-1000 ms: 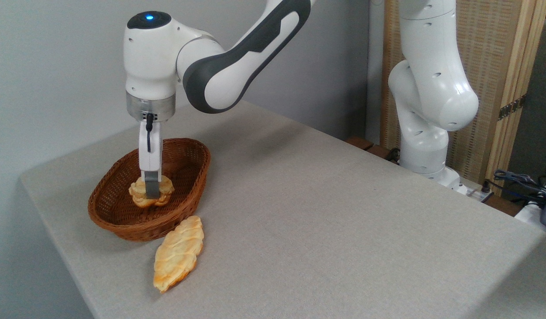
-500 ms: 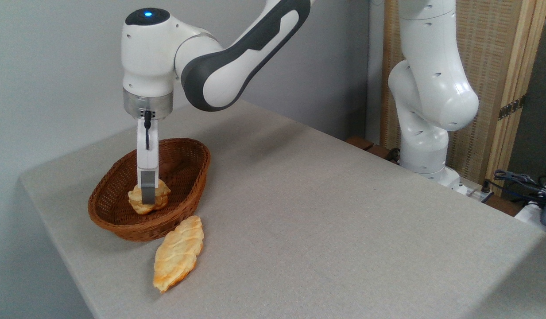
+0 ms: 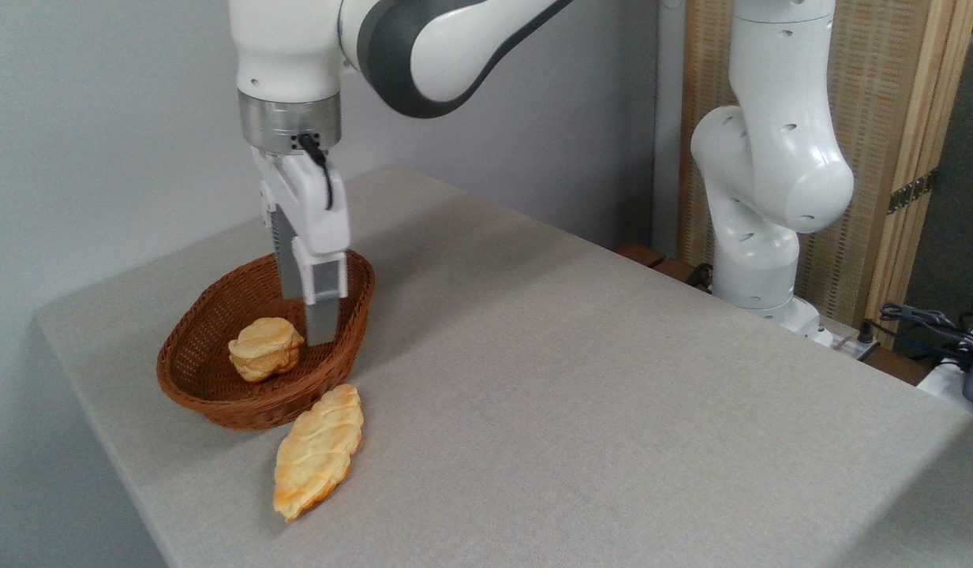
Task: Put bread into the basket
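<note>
The small roundish golden bread [image 3: 265, 348] lies inside the oval brown wicker basket [image 3: 226, 408], towards its left-front part, with nothing holding it. My gripper [image 3: 305, 319] hangs just above and to the right of the bread, over the basket's right half. It is open, its two grey fingers are apart and nothing is between them. The nearer fingertip [image 3: 321, 325] reaches down to about the level of the basket's rim.
A longer, flat, leaf-shaped ridged pastry [image 3: 319, 450] lies on the grey table [image 3: 581, 379] right in front of the basket. The arm's white base [image 3: 758, 197] stands at the back right, with cables [image 3: 928, 323] and a wooden screen beyond it.
The gripper has let go of the bread, which now rests in the basket. It has risen and shifted to the right, and its wrist has turned.
</note>
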Robot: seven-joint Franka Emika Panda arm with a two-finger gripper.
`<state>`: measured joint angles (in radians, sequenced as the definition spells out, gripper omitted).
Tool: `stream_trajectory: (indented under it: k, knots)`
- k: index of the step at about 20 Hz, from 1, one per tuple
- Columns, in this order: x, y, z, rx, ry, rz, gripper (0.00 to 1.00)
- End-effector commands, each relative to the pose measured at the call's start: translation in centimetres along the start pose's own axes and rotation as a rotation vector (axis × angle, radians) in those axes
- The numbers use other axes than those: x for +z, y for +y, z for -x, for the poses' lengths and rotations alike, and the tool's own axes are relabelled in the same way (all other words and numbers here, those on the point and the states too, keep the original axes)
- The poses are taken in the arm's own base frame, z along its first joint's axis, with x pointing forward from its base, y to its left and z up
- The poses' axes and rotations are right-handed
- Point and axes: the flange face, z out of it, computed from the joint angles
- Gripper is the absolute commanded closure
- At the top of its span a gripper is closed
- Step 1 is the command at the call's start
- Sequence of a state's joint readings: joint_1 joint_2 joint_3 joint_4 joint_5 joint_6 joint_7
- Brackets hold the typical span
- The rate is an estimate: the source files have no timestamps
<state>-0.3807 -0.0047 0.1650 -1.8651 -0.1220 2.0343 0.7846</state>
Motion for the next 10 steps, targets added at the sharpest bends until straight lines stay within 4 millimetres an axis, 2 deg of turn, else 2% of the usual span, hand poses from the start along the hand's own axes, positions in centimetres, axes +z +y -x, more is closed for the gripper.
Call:
stream_trajectory:
  k: [1,6,8,10]
  knots:
    - [-0.9,-2.1,2.8,-0.124,-0.073,0.015,0.00]
    - [-1.7,-3.5,4.3,-0.241,-0.149,-0.068,0.00]
    - [-2.2,-4.7,5.9,-0.271,-0.145,-0.051,0.00]
    - [-2.8,-4.8,5.7,-0.293,-0.113,-0.030,0.00]
